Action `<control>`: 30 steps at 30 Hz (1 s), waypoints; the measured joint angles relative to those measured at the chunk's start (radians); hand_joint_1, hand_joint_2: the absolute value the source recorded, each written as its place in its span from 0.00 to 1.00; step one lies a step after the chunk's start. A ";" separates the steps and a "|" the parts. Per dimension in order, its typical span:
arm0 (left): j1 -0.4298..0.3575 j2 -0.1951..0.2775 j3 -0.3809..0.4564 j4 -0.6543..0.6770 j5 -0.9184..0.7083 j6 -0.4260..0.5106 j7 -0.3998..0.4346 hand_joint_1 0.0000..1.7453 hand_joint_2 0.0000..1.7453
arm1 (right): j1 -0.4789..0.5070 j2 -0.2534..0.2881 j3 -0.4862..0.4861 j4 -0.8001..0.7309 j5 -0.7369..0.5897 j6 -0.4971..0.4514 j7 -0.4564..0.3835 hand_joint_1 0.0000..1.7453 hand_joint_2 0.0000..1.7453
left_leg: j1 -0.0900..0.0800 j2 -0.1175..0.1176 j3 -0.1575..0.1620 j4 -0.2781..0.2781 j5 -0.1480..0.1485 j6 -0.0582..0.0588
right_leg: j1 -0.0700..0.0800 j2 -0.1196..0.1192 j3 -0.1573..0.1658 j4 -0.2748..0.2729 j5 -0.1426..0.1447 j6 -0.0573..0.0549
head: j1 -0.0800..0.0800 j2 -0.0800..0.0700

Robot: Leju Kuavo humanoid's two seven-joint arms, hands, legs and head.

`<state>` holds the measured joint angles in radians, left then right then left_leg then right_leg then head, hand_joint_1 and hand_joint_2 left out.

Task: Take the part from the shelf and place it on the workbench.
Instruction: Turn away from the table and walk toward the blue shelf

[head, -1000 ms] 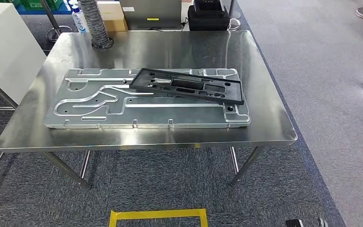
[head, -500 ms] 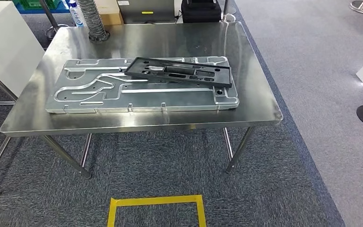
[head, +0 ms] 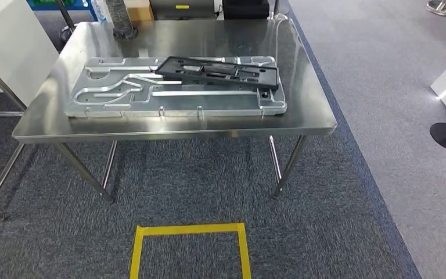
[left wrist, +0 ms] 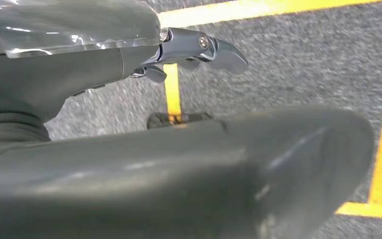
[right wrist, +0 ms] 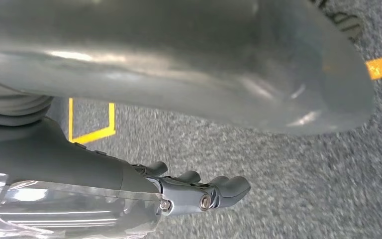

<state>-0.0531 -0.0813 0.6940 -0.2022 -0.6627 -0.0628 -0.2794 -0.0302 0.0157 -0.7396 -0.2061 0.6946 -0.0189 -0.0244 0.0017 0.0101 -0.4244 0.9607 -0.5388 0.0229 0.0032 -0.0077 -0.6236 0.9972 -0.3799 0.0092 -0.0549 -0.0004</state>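
Two parts lie stacked on the stainless steel workbench [head: 302,113]: a large silver machined metal plate [head: 209,102] with curved grooves, lying flat along the middle of the worktop, and a long black plastic frame part [head: 220,71] with rectangular cut-outs resting on top of it. The black frame sits toward the plate's far edge and right end, slightly skewed to the plate's long side, its right end near the plate's far right corner. At the worktop's far left corner stands the base of a grey ribbed hose [head: 118,17]. Behind the far edge are a cardboard box [head: 138,8] and a dark device with a small yellow label [head: 181,7]; its writing is too small to read.

On the grey carpet in front of the bench is a square outline of yellow tape [head: 189,229].

Neither hand holds anything. The left hand [left wrist: 189,50] hangs over the carpet and yellow tape with its dark fingers [left wrist: 226,52] lightly bent and apart. The right hand [right wrist: 199,191] likewise hangs above the carpet, fingers [right wrist: 234,186] loosely bent side by side around nothing. A dark, partly hidden object shows at one corner of the right wrist view but cannot be made out.
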 joint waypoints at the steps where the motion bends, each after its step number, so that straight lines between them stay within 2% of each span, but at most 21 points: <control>1: 0.000 0.000 -0.005 0.000 -0.004 0.000 0.002 0.00 0.00 | 0.001 0.001 -0.004 0.001 0.000 0.001 0.004 0.00 0.00 | 0.002 0.002 -0.009 -0.001 0.012 0.008 | -0.002 0.002 -0.007 0.010 -0.016 0.006 | 0.000 0.000; 3: -0.001 0.000 -0.011 0.001 -0.007 -0.001 0.005 0.00 0.00 | 0.002 0.003 -0.008 0.004 0.002 0.005 0.010 0.00 0.00 | 0.004 0.007 -0.037 -0.004 0.040 0.021 | -0.008 0.005 -0.032 0.085 -0.107 0.018 | 0.000 0.000; 5: 0.001 0.001 -0.013 0.001 -0.004 -0.005 0.006 0.00 0.00 | 0.002 0.006 -0.012 0.007 0.004 0.007 0.020 0.00 0.00 | 0.003 0.007 -0.071 -0.002 0.065 0.023 | -0.014 0.006 -0.059 0.212 -0.202 0.028 | 0.000 0.000; 6: 0.002 0.001 -0.013 0.001 0.000 -0.008 0.005 0.00 0.00 | 0.002 0.007 -0.014 0.008 0.006 0.007 0.026 0.00 0.00 | 0.003 0.007 -0.089 0.001 0.077 0.021 | -0.016 0.006 -0.063 0.263 -0.215 0.032 | 0.000 0.000; 7: 0.003 0.001 -0.013 0.001 0.004 -0.010 0.005 0.00 0.00 | 0.002 0.008 -0.016 0.008 0.010 0.007 0.031 0.00 0.00 | 0.003 0.008 -0.107 0.006 0.089 0.019 | -0.018 0.005 -0.053 0.286 -0.202 0.035 | 0.000 0.000; 8: 0.003 0.001 -0.012 0.001 0.009 -0.012 0.004 0.00 0.00 | 0.001 0.008 -0.016 0.008 0.015 0.008 0.035 0.00 0.00 | 0.003 0.008 -0.126 0.012 0.099 0.016 | -0.020 0.005 -0.027 0.276 -0.172 0.036 | 0.000 0.000; 9: 0.003 0.001 -0.012 0.001 0.014 -0.013 0.004 0.00 0.00 | 0.000 0.008 -0.016 0.008 0.020 0.009 0.038 0.00 0.00 | 0.004 0.008 -0.145 0.019 0.109 0.012 | -0.022 0.005 0.018 0.230 -0.141 0.036 | 0.000 0.000; 10: 0.003 0.001 -0.011 0.001 0.019 -0.014 0.005 0.00 0.00 | -0.002 0.008 -0.016 0.008 0.024 0.012 0.041 0.00 0.00 | 0.004 0.008 -0.161 0.028 0.117 0.008 | -0.024 0.006 0.077 0.157 -0.130 0.035 | 0.000 0.000; 12: 0.002 0.001 -0.009 0.001 0.029 -0.014 0.011 0.00 0.00 | -0.007 0.010 -0.016 0.008 0.029 0.019 0.047 0.00 0.00 | 0.002 0.008 -0.181 0.041 0.131 -0.003 | -0.021 0.007 0.175 0.014 -0.150 0.026 | 0.000 0.000; 13: 0.002 0.001 -0.007 0.001 0.032 -0.014 0.016 0.00 0.00 | -0.010 0.012 -0.016 0.008 0.030 0.024 0.052 0.00 0.00 | 0.001 0.008 -0.186 0.044 0.138 -0.010 | -0.018 0.008 0.197 -0.024 -0.165 0.019 | 0.000 0.000; 15: 0.003 0.001 -0.002 0.001 0.037 -0.015 0.028 0.00 0.00 | -0.014 0.016 -0.016 0.009 0.033 0.037 0.066 0.00 0.00 | 0.003 0.008 -0.191 0.044 0.152 -0.023 | -0.015 0.006 0.189 -0.035 -0.157 0.002 | 0.000 0.000; 16: 0.004 0.000 0.001 0.001 0.037 -0.016 0.033 0.00 0.00 | -0.016 0.018 -0.016 0.010 0.035 0.043 0.072 0.00 0.00 | 0.005 0.006 -0.197 0.051 0.141 -0.029 | -0.016 0.005 0.180 -0.036 -0.146 -0.007 | 0.000 0.000; 18: 0.008 0.000 0.006 0.002 0.036 -0.018 0.040 0.00 0.00 | -0.020 0.020 -0.017 0.011 0.038 0.052 0.083 0.00 0.00 | 0.008 0.002 -0.221 0.111 0.062 -0.038 | -0.017 0.000 0.154 -0.038 -0.121 -0.022 | 0.000 0.000; 20: 0.010 -0.003 0.010 0.002 0.034 -0.021 0.043 0.00 0.00 | -0.022 0.021 -0.017 0.011 0.038 0.058 0.092 0.00 0.00 | 0.009 0.000 -0.252 0.239 -0.042 -0.044 | -0.014 -0.001 0.121 -0.035 -0.096 -0.028 | 0.000 0.000; 21: 0.010 -0.004 0.011 0.002 0.033 -0.022 0.043 0.00 0.00 | -0.022 0.022 -0.017 0.011 0.038 0.060 0.096 0.00 0.00 | 0.009 0.000 -0.259 0.298 -0.064 -0.046 | -0.012 -0.001 0.102 -0.033 -0.083 -0.028 | 0.000 0.000; 22: 0.009 -0.004 0.012 0.002 0.032 -0.024 0.043 0.00 0.00 | -0.022 0.023 -0.017 0.011 0.039 0.062 0.100 0.00 0.00 | 0.009 0.000 -0.256 0.337 -0.065 -0.047 | -0.010 -0.002 0.082 -0.029 -0.071 -0.028 | 0.000 0.000; 24: 0.008 -0.005 0.014 0.002 0.031 -0.025 0.041 0.00 0.00 | -0.022 0.024 -0.017 0.011 0.039 0.067 0.104 0.00 0.00 | 0.009 -0.001 -0.198 0.310 -0.011 -0.044 | -0.009 -0.001 0.043 -0.017 -0.050 -0.024 | 0.000 0.000; 26: 0.003 -0.005 0.014 0.002 0.031 -0.027 0.040 0.00 0.00 | -0.023 0.026 -0.018 0.011 0.039 0.069 0.105 0.00 0.00 | 0.008 -0.002 -0.083 0.169 0.013 -0.036 | -0.007 -0.001 0.012 -0.002 -0.033 -0.016 | 0.000 0.000; 27: 0.000 -0.005 0.014 0.002 0.030 -0.028 0.039 0.00 0.00 | -0.023 0.027 -0.018 0.011 0.039 0.070 0.105 0.00 0.00 | 0.006 -0.003 -0.032 0.093 0.001 -0.029 | -0.006 -0.001 0.002 0.004 -0.025 -0.011 | 0.000 0.000; 28: -0.003 -0.005 0.014 0.002 0.030 -0.028 0.038 0.00 0.00 | -0.024 0.027 -0.018 0.011 0.039 0.070 0.105 0.00 0.00 | 0.004 -0.003 0.000 0.038 -0.013 -0.023 | -0.005 -0.002 -0.005 0.008 -0.016 -0.006 | 0.000 0.000; 30: -0.004 -0.006 0.015 0.002 0.030 -0.028 0.037 0.00 0.00 | -0.023 0.027 -0.019 0.011 0.039 0.070 0.105 0.00 0.00 | 0.003 -0.003 0.008 0.003 -0.019 -0.008 | -0.005 -0.003 -0.014 0.008 0.004 0.006 | 0.000 0.000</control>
<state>-0.0572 -0.0869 0.7090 -0.2001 -0.6328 -0.0911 -0.2425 -0.0534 0.0424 -0.7589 -0.1948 0.7340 0.0513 0.0803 0.0044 0.0071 -0.4162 0.9633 -0.5574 0.0149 -0.0014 -0.0105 -0.6374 1.0056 -0.3763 0.0156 -0.0548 -0.0004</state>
